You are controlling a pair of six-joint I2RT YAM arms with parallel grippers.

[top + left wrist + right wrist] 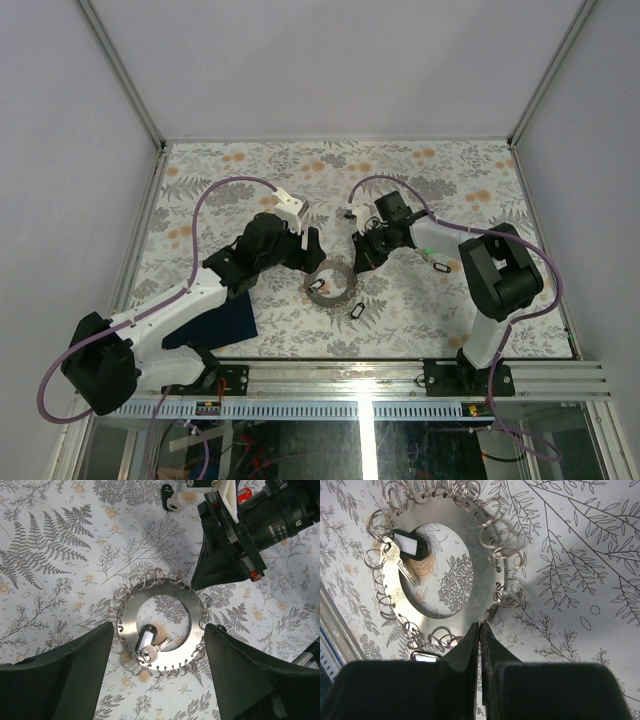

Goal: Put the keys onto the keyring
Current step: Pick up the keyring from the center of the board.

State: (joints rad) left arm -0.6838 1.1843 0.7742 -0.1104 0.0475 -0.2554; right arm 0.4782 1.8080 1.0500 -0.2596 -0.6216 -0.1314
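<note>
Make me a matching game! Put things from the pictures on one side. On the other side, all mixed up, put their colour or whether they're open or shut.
Things:
1. left gripper
2. right gripper
3. cloth
4. keyring

Colour or state:
A. shut
B. dark blue
C. open
D. silvery

Pairs: 1-C, 2-A, 3-B, 4-D
</note>
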